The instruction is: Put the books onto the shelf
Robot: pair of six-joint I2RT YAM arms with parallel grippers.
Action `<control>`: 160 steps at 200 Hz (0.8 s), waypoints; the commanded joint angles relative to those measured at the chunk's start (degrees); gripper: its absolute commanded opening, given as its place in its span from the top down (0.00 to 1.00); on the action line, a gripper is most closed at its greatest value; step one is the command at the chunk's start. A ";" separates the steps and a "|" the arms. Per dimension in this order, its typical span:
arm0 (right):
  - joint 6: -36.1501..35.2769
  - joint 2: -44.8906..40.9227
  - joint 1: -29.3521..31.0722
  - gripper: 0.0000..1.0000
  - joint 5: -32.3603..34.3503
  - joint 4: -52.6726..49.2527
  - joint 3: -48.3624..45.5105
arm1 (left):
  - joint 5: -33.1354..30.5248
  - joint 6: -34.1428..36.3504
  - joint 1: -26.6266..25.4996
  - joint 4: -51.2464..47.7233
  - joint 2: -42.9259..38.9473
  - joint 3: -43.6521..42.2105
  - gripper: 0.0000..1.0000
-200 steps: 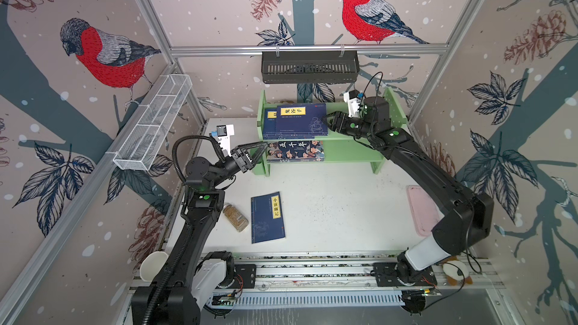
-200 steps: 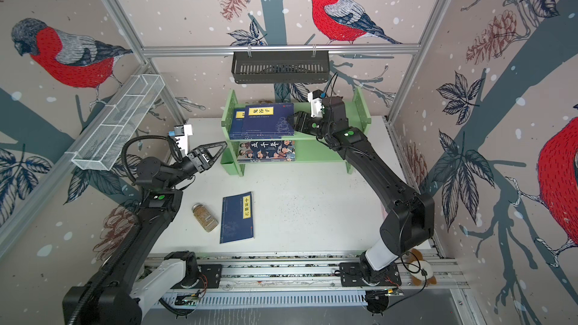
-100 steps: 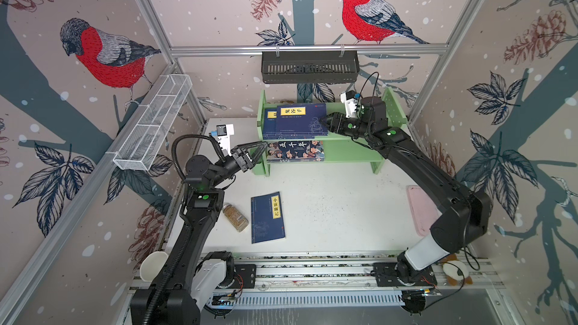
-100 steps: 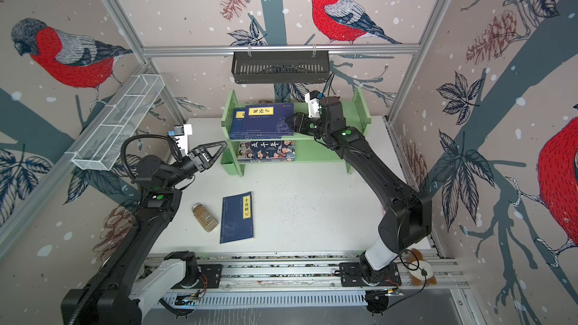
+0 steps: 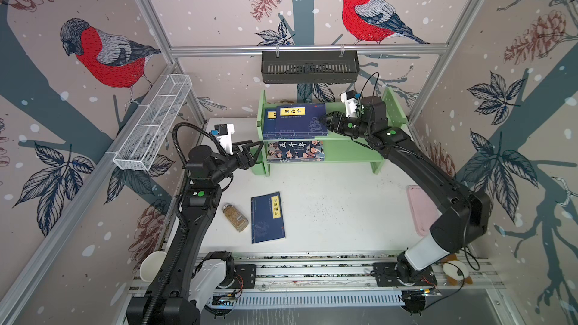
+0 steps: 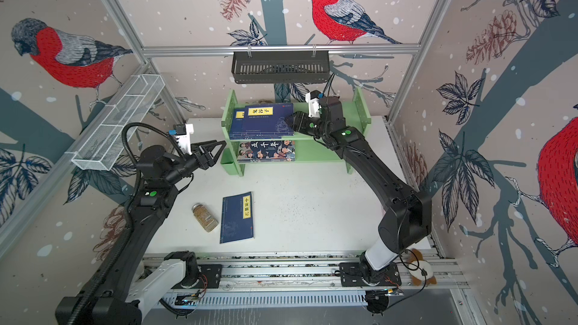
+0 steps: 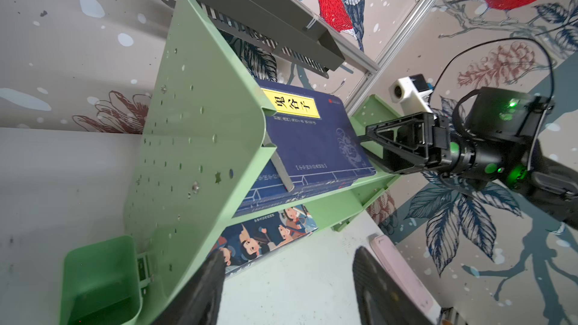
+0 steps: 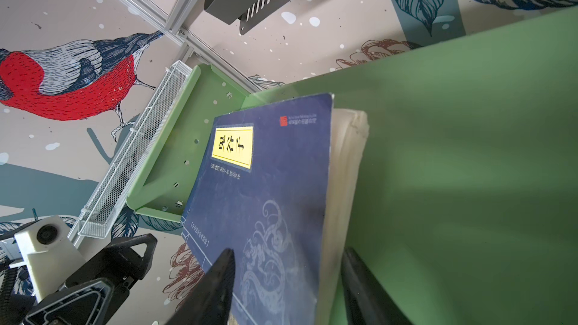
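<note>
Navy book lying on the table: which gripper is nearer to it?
Left. The left gripper hangs beside the shelf's left end, just behind the book; the right gripper is farther off, at the navy stack on the upper tier.

The left arm (image 5: 187, 223) rises from its base and bends forward at the elbow. The left end effector (image 5: 257, 152) is held level in the air, jaws spread with nothing between them. The right arm (image 5: 419, 167) stretches far back and inward, and the right end effector (image 5: 324, 122) points toward the left arm's side with jaws part-way apart; whether they clamp cannot be told.
</note>
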 commanded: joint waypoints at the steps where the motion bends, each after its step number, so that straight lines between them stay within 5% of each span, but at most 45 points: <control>1: -0.44 -1.20 0.17 0.45 1.23 0.49 -0.08 | -1.41 5.82 0.10 -0.92 -0.23 0.00 0.35; 160: -0.18 -0.44 0.81 0.53 0.90 0.15 0.54 | -0.61 6.98 0.10 0.70 0.01 -1.02 0.37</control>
